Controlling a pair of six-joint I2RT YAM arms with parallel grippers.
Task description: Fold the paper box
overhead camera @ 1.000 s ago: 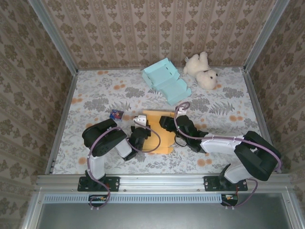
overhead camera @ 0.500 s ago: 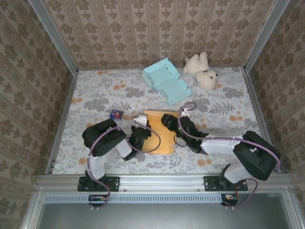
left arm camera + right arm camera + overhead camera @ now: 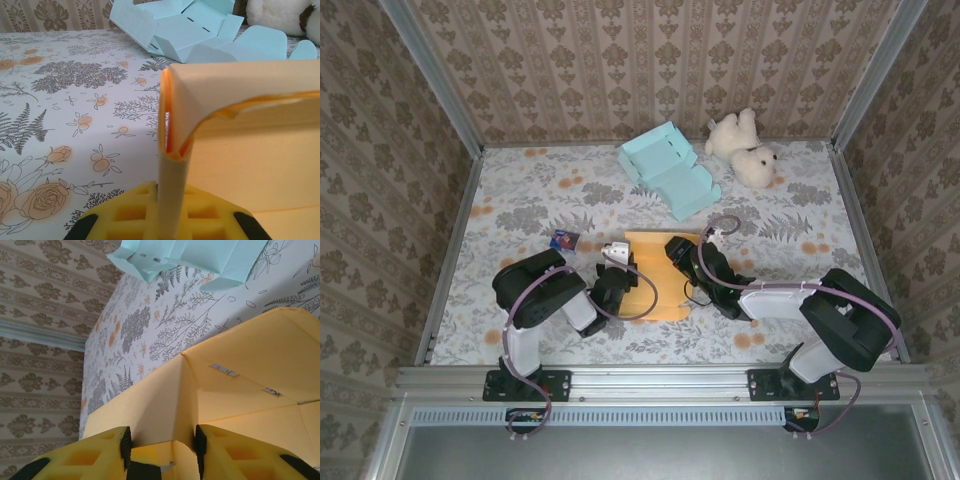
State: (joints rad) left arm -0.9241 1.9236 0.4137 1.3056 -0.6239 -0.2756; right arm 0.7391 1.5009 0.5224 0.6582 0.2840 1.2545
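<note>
Box: The yellow paper box [image 3: 655, 245] lies mostly flat on the table [image 3: 520, 200], near the middle and toward the near edge, between the two arms.
Raised flap: On the box's left side one flap [image 3: 175, 100] stands up and curls over toward the right.
Left gripper: The left gripper [image 3: 171, 215] is clamped on the foot of that flap, with the paper pinched between its yellow pads.
Right gripper: The right gripper [image 3: 162, 445] sits at the box's right side, its jaws apart on either side of an upright creased wall. It cannot be told whether the pads press on the paper.
Step in hand: This looks like an early step, raising the side walls while the base lies flat.
Next move: It likely calls for the right jaws to close on the wall, then both arms to turn their walls upright along the creases without tearing them.
Surroundings: A pale blue box [image 3: 668, 170], opened out, lies at the far side. A white teddy bear [image 3: 745, 148] lies just right of it. A small card [image 3: 565, 240] lies left of the yellow box.
</note>
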